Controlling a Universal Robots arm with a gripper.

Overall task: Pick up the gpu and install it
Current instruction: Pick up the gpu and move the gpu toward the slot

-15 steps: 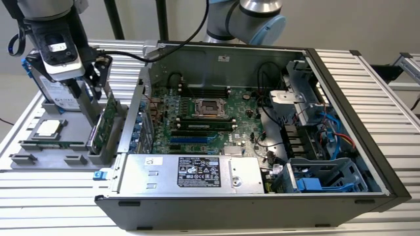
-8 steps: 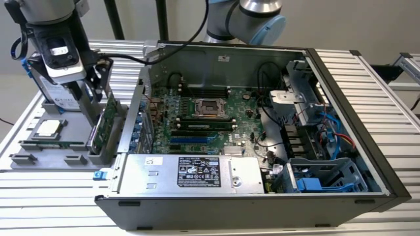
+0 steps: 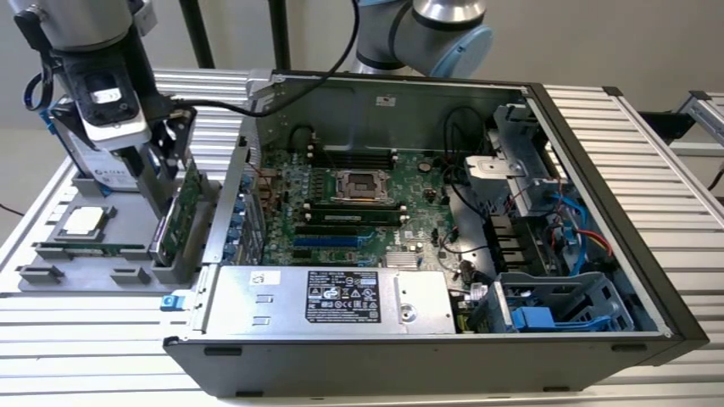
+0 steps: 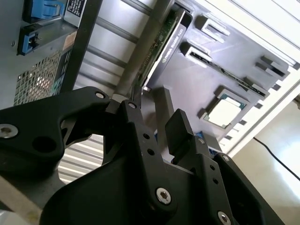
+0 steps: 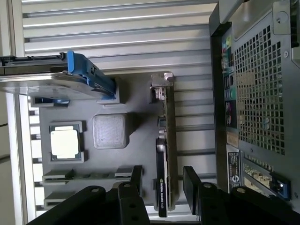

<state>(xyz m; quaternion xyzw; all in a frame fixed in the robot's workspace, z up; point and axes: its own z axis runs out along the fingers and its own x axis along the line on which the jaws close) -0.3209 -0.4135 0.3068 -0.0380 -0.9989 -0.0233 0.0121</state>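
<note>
GPU [image 5: 165,140], the small flat rectangular card with a green circuit board on one face, a black cooler shroud on the other and a silver metal end bracket [image 5: 161,83], stands on edge in a slot of the grey moulded holder tray [image 5: 140,108] on the ribbed aluminium desk [image 5: 117,28]. It sits directly between the black fingers [image 5: 137,177], which are spread apart on either side of it with a gap at each face, clamped on nothing. In the first wrist view the card lies nearer the finger on the side of the open black computer case [image 5: 258,93] than the other finger. I judge that on closing, that finger would meet it first and shove it sideways, leaving it tilted or jammed against the slot wall. The fingers straddle the card around its middle, but a lift could still let the bracket end sag and pivot the card in the grip, or snag the bracket on the tray. A squeeze landing on the shroud or on board components might slip or do damage. The case's rear wall stands just beyond one finger, while the silver hard drive with blue rails [image 5: 42,84] lies well beyond the other. A card swinging loose would most likely strike that wall.
</note>
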